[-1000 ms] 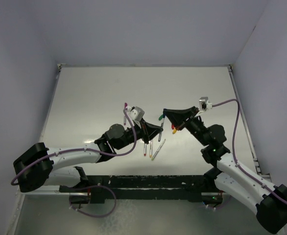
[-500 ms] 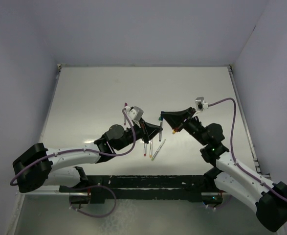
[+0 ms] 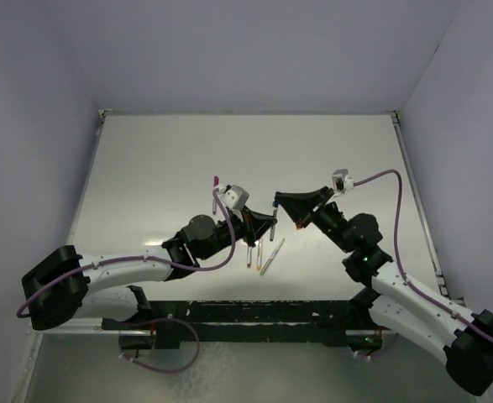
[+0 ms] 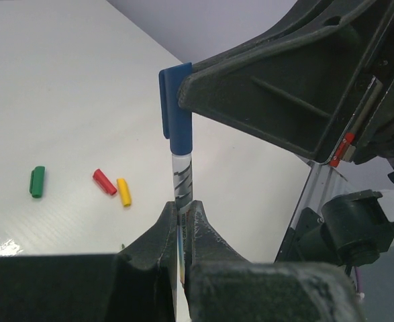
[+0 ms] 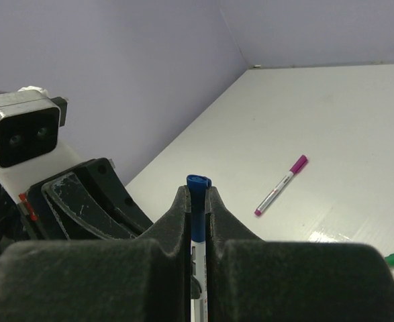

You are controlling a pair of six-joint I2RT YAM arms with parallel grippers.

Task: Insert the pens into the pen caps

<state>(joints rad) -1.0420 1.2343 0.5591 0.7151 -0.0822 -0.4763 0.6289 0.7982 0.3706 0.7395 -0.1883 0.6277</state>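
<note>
Evidently, a pen (image 4: pixel 182 176) was gripped in the left end effector (image 4: pixel 181 218) so the blue cap (image 5: pixel 197 182), pinched by the right end effector (image 5: pixel 197 204), could be pushed on.

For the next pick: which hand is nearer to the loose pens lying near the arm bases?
Left. The left hand is just past the far ends of the loose pens; the right hand is farther back, slightly right.
</note>
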